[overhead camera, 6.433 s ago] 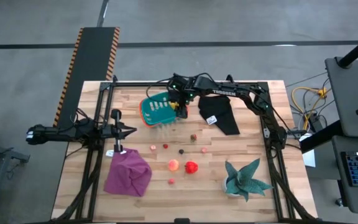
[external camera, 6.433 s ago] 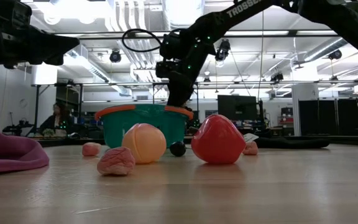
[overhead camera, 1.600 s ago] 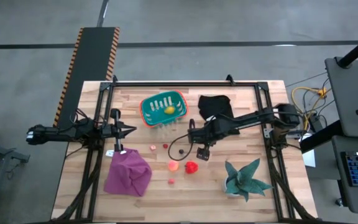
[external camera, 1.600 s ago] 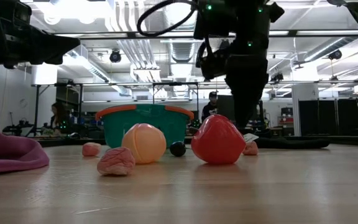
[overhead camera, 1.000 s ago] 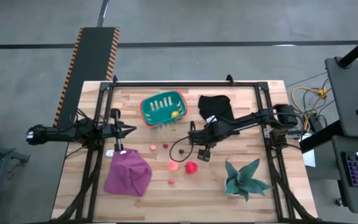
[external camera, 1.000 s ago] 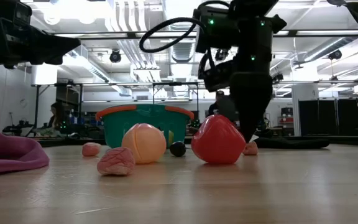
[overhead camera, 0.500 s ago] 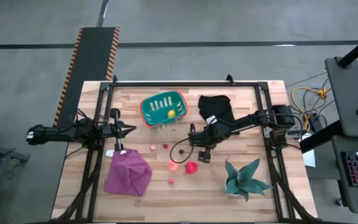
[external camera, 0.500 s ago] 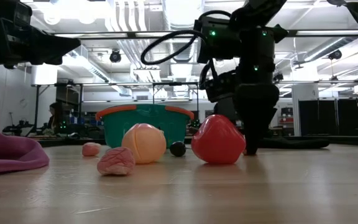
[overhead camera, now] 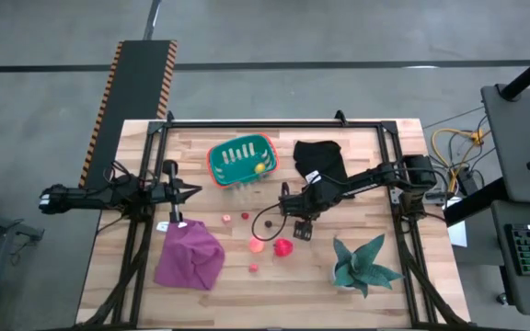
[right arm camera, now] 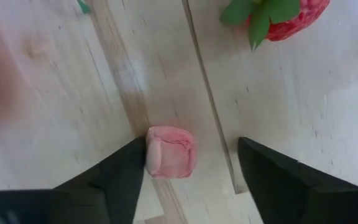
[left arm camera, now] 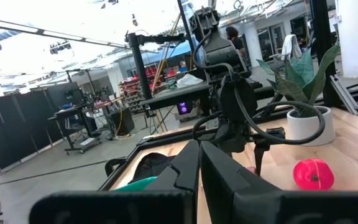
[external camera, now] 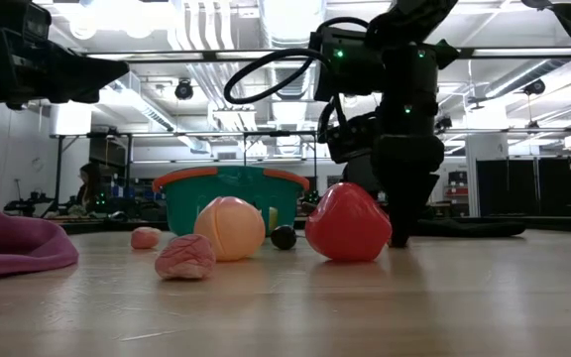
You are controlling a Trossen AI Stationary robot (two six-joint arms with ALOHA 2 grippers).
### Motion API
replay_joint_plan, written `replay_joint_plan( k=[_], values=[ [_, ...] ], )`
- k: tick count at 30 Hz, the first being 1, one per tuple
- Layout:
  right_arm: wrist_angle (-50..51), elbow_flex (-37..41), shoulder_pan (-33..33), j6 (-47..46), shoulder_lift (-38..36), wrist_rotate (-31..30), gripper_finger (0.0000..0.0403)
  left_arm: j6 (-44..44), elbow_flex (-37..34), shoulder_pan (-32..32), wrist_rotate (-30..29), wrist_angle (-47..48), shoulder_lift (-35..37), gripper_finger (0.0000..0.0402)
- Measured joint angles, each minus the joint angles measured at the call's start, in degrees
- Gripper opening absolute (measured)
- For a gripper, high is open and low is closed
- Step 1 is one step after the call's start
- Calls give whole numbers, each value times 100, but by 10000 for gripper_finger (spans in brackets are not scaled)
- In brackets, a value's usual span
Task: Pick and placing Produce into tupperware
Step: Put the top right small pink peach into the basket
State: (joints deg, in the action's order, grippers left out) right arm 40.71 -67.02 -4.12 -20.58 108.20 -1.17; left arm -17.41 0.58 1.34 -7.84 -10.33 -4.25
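Nearest the low cam: purple cloth [external camera: 13, 243] at the table's front-left, w/ a small pink produce piece [external camera: 185, 257] just beside it, then an orange-peach one [external camera: 230, 228] and the big red one [external camera: 348, 224], a dark round piece [external camera: 284, 237] between those two. Right gripper [right arm camera: 191, 162] is down at the tabletop just behind the big red piece, pointing straight down; jaws apart, straddling a pink cube-ish produce piece [right arm camera: 170, 152]. One finger [right arm camera: 120, 171] touches the cube's side, the other finger stands clear w/ a gap, so not clamped yet. Strawberry's green leaves show at the edge of the right wrist view, near but apart from the cube. From above, right gripper [overhead camera: 300, 221] sits mid-table, w/ the big red piece just in front and the teal plant [overhead camera: 364, 264] off at front-right. Farther back: teal tupperware [overhead camera: 220, 158] upright on the wood, one yellow piece [overhead camera: 259, 168] inside near its right end; black cloth [overhead camera: 321, 162] beside it on the right. Left gripper [overhead camera: 191, 193] waits at the table's left edge, well apart from the produce, fingers [left arm camera: 185, 171] pressed together, holding nothing. Beyond the table, a person [external camera: 90, 187] sits in the room bkgd.
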Motion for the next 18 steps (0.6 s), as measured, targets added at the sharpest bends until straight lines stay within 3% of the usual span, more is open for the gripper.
replay_joint_plan(
  k=[18],
  values=[
    [272, -191, 0, 188, -13, 192, 61, 0, -2, 0, 2, 4, 0, 2]
  ],
)
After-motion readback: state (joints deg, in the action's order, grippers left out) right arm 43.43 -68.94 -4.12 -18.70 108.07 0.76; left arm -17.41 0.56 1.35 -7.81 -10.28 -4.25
